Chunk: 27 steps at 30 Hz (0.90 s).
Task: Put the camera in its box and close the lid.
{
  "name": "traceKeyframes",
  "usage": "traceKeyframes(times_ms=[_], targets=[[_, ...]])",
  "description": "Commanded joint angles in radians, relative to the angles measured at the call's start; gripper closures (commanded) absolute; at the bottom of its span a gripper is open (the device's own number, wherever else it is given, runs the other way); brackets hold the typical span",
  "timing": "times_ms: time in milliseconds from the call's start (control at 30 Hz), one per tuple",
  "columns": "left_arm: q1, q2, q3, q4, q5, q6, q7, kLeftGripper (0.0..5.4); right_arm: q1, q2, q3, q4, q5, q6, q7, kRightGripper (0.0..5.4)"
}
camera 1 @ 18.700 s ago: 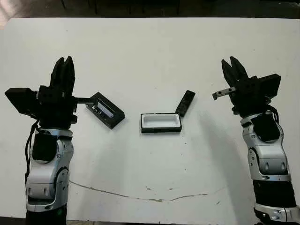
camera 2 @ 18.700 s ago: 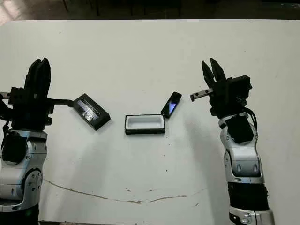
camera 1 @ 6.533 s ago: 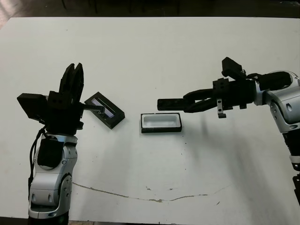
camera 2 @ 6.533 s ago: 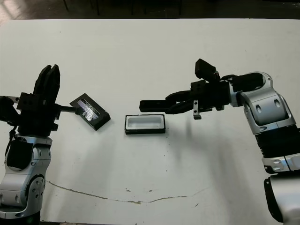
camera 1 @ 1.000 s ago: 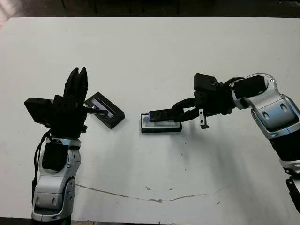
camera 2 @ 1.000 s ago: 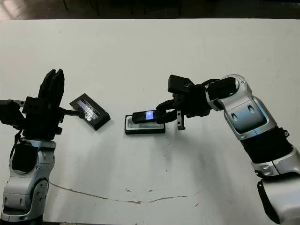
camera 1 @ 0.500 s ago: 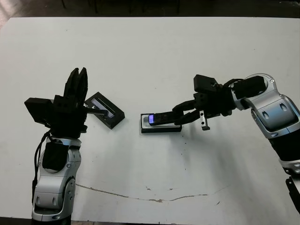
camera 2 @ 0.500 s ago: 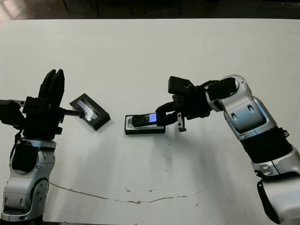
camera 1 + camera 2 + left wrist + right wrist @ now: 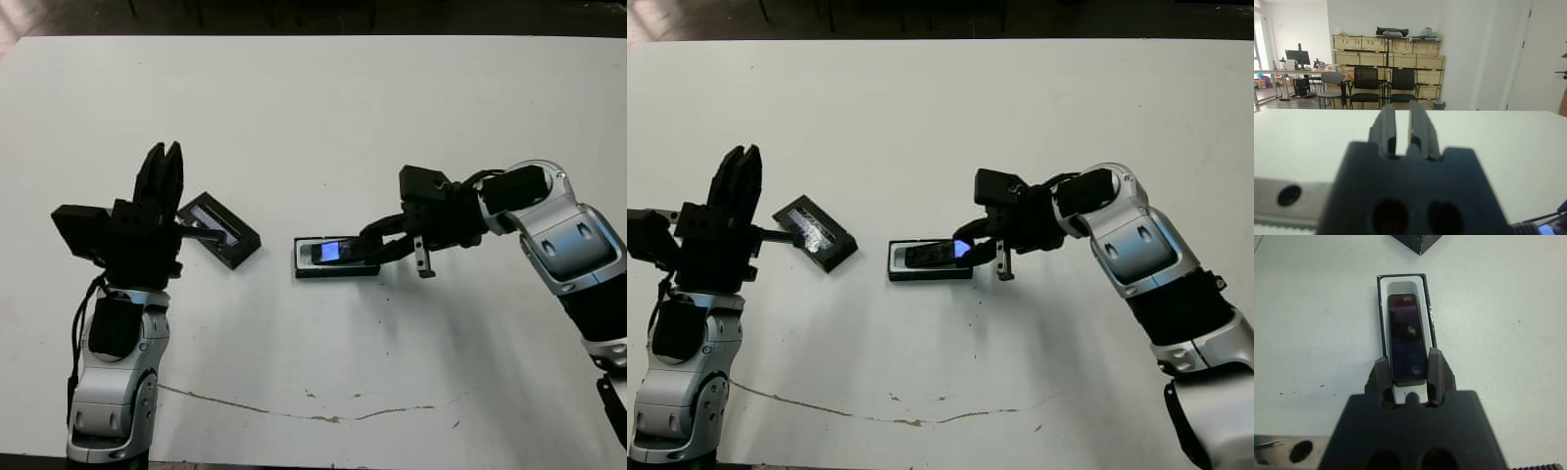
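The right claw (image 9: 1409,369) gripped the camera (image 9: 1406,335) by its right end, and the camera's long axis ran left to right, in line with the box (image 9: 336,258) at the middle of the desk (image 9: 313,108). It seemed partly seated, its held end perhaps riding higher. The lid (image 9: 220,230) lay left of the box, just beside the left claw (image 9: 163,171), whose fingers stood narrowly parted and empty.
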Motion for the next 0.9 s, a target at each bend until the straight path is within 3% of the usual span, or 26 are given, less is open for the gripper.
traceKeyframes(times_ms=[33, 367, 567, 900], targets=[[0.018, 0.004, 0.002, 0.014, 0.006, -0.001, 0.001, 5.40, 0.020, -0.005, 0.013, -0.013, -0.009, -0.003, -0.003, 5.40], [0.016, -0.001, -0.004, 0.021, 0.010, -0.004, 0.005, 5.40, -0.008, 0.020, 0.049, -0.024, -0.002, 0.065, 0.006, 5.40], [0.025, -0.005, -0.006, 0.013, 0.005, -0.004, 0.008, 5.40, -0.026, 0.038, 0.092, -0.009, -0.028, -0.005, 0.019, 5.40], [0.034, -0.005, -0.003, 0.006, 0.004, -0.003, 0.008, 5.40, -0.036, 0.058, 0.130, -0.004, -0.063, 0.000, 0.014, 5.40]])
